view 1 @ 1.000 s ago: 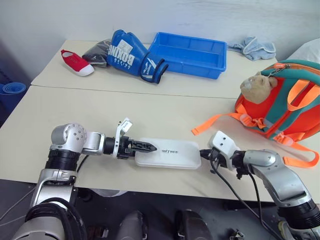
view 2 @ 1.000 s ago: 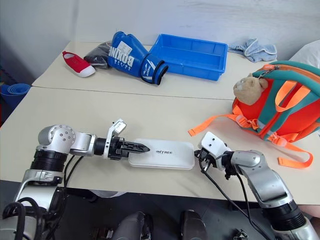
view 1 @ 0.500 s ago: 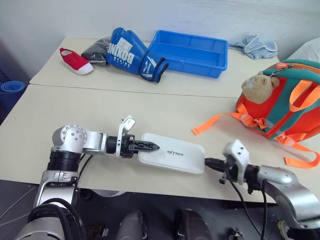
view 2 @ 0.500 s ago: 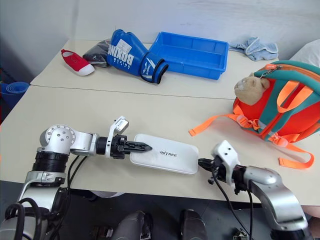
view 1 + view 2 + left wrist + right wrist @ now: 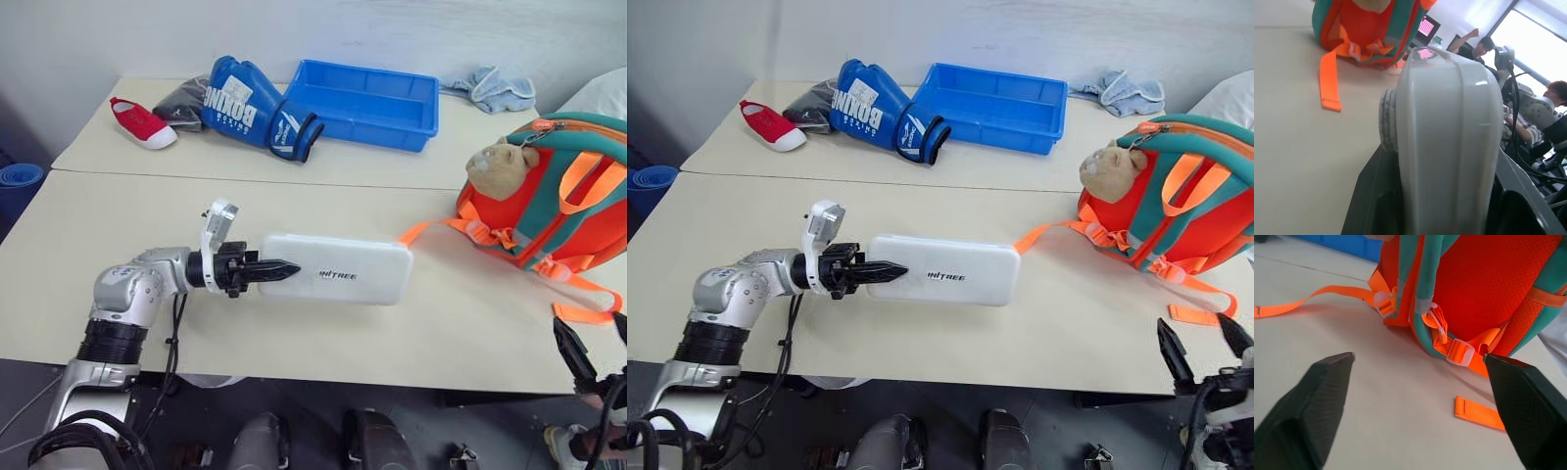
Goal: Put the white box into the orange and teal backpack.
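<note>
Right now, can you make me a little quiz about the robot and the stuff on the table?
1. True or false: the left gripper holds the white box by one end.
2. Which is open and holding nothing? A) the right gripper B) the left gripper
3. Fill in: the plush bear head hangs on the ____.

Key: 1 true. 2 A, its jaws stand wide apart near the backpack. 3 backpack.
</note>
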Motion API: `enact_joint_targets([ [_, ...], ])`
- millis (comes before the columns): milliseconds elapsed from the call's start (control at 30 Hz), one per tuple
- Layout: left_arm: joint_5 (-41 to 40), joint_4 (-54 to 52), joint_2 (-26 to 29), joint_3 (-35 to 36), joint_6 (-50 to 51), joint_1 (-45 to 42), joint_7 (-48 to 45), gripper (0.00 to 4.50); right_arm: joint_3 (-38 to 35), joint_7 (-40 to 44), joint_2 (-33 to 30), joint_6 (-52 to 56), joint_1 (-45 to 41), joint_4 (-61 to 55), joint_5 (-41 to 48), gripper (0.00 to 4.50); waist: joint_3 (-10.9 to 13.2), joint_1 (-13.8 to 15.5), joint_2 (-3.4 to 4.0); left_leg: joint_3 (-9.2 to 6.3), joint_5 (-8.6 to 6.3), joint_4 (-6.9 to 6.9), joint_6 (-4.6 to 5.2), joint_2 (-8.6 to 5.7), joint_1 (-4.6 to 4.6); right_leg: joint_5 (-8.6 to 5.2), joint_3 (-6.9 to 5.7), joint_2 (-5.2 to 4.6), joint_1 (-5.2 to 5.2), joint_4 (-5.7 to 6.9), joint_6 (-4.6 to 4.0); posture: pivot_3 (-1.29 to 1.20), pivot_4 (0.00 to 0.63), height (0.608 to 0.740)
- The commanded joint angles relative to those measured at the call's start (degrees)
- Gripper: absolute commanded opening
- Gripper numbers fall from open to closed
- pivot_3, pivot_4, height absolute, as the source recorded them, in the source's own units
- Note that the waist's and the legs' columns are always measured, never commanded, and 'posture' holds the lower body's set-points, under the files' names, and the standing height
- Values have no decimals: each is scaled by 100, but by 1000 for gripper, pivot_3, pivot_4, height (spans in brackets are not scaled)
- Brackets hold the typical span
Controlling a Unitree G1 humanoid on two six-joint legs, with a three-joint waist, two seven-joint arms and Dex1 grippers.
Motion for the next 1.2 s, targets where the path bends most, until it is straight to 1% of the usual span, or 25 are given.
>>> enact_joint_targets([
  [33, 67, -151, -90, 107, -486, -336, -347, 1305, -141, 308, -933, 37, -654, 593, 263, 4450, 2, -31, 3, 2, 15, 3, 31, -3, -1, 2, 2, -2, 0, 0, 2, 0, 150, 740],
  [100, 187, -176, -62, 13, -563, -360, -474, 1305, 198, 583, -1529, 198, -1269, 1150, 286, 4450, 3, -84, 5, 2, 18, 5, 39, -1, 1, 2, 1, -3, 2, 2, 2, 0, 150, 740],
  [200, 300, -178, -60, -28, -621, -337, -506, 1305, 671, 884, -1964, 144, -2035, 1941, 149, 4450, 3, -90, 8, -7, 20, 1, 40, 3, 1, -2, -11, 3, 3, 3, -3, 0, 150, 740],
  [233, 325, -179, -62, -27, -632, -325, -513, 1305, 780, 944, -2034, 101, -2231, 2145, 114, 4450, 4, -89, 9, -9, 23, 1, 36, 7, 0, -4, -17, 9, 3, 2, -7, 0, 150, 740],
  [333, 310, -265, 23, 37, -478, -208, -471, 1305, 1406, 1188, -2238, 100, -3209, 2911, -21, 4450, 7, -98, 13, -6, 29, 6, 41, 5, -6, -4, -19, 10, 1, 3, -6, 0, 150, 740],
  [433, 173, -367, 107, 120, -181, -95, -457, 1305, 1837, 1311, -2193, -80, -4018, 3586, -192, 4450, 9, -110, 14, 2, 36, 19, 57, -3, -9, 4, -12, 4, 1, 5, 10, 0, 150, 740],
  [533, 50, -583, 72, 242, 3, -38, -308, 1305, 2201, 1406, -2002, -210, -4474, 3867, -305, 3851, 9, -98, 15, 0, 38, 20, 59, -3, -10, 6, -10, 1, 2, 5, 14, 0, 150, 740],
  [633, -55, -679, 2, 410, 151, -33, -110, 1305, 2329, 1395, -1821, -335, -4677, 3956, -319, 2796, 9, -82, 15, -6, 38, 20, 57, -2, -14, 6, -14, 1, 2, 4, 14, 0, 150, 740],
  [767, -122, -655, -21, 719, 189, 105, 141, 1305, 2474, 1387, -1689, -516, -4744, 3974, -390, 1469, 9, -97, 15, -3, 37, 20, 57, -4, -15, 7, -13, -1, 3, 4, 16, 0, 150, 740],
  [900, -117, -489, 108, 921, 227, 192, 194, 1305, 2619, 1418, -1600, -442, -4831, 3629, -292, 120, 10, -123, 16, -2, 37, 20, 55, -1, -12, 8, -12, 2, 3, 5, 16, 0, 150, 740],
  [933, -119, -407, 146, 980, 233, 182, 185, 1305, 2656, 1410, -1562, -370, -4860, 3488, -234, 15, 10, -130, 17, -1, 37, 20, 53, 1, -11, 8, -11, 4, 3, 6, 16, 0, 150, 740],
  [1000, -186, -143, 225, 1190, 317, 116, 214, 1305, 2834, 1443, -1488, 14, -4907, 2931, 15, 15, 11, -135, 18, -1, 37, 19, 48, 5, -11, 7, -11, 7, 1, 6, 16, 0, 150, 740],
  [1100, -128, 242, 332, 1447, 182, 54, 234, 1305, 3175, 1550, -1457, 729, -4892, 1992, 496, 15, 13, -139, 22, -1, 38, 17, 43, 9, -10, 7, -10, 9, -4, 10, 15, 0, 150, 740],
  [1200, -36, 540, 560, 1509, 274, 9, 175, 1305, 3544, 1578, -1390, 1173, -4767, 1028, 878, 15, 13, -113, 21, -4, 36, 15, 41, 10, -14, 6, -13, 7, -5, 10, 13, 0, 150, 740],
])
